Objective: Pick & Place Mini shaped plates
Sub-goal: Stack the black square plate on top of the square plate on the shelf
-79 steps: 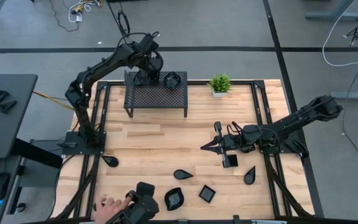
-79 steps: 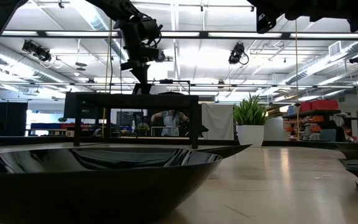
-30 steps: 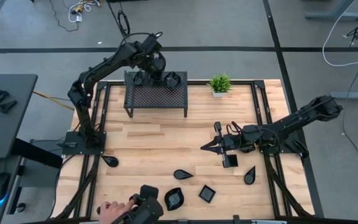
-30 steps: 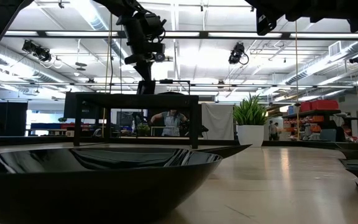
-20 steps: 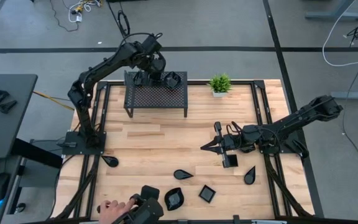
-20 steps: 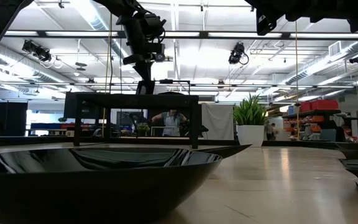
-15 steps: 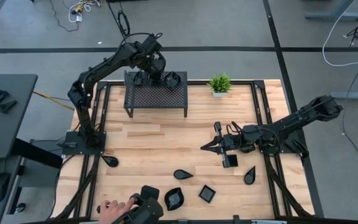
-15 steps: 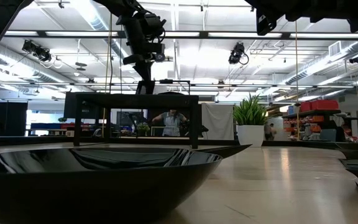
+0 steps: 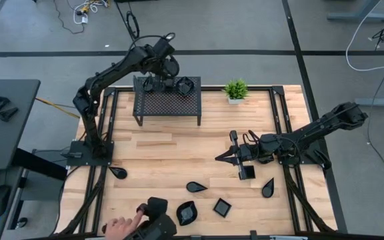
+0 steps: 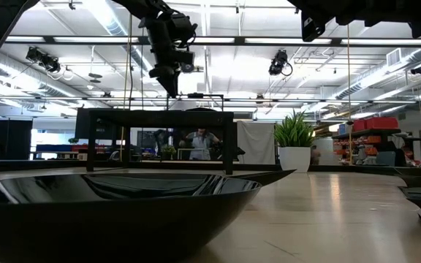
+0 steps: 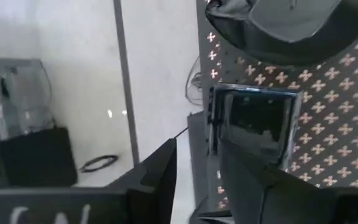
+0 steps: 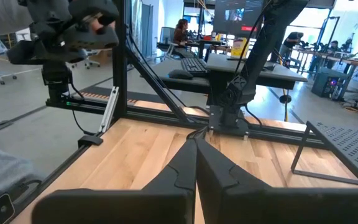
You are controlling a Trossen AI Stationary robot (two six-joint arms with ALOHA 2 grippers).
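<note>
Left gripper [image 11: 197,149] above the back edge of the rack [image 9: 167,103]. Fingers parted, nothing between them. Square plate [image 11: 257,124] flat on the mesh just under and past the fingertips, close to one edge of the rack. Wavy plate [image 9: 187,85] right beside it, toward the back right corner of the rack.

Right gripper [image 9: 222,158] high over the right half of the worktop [image 9: 159,153]. Fingers pressed together, holding nothing. Parked next to another square plate [image 9: 247,173].

Likely trouble from here:
- Lifting away at a slant could catch a fingertip on the square plate's rim. Could slide it off the rack's near edge, or knock it into the wavy neighbour.
- Glossy dishes on bare mesh: little to stop a slide once nudged.
- Person's hand [image 9: 115,229] at the front edge, near the front plates. Risk of a clash on the next reach there.

Count:
- Plates seen: nine. Three on the rack, six on the worktop.
- By shape: three square, four teardrop or leaf, two wavy.
- Racks: one.
- Potted plants [image 9: 235,90]: one, at the back edge.
</note>
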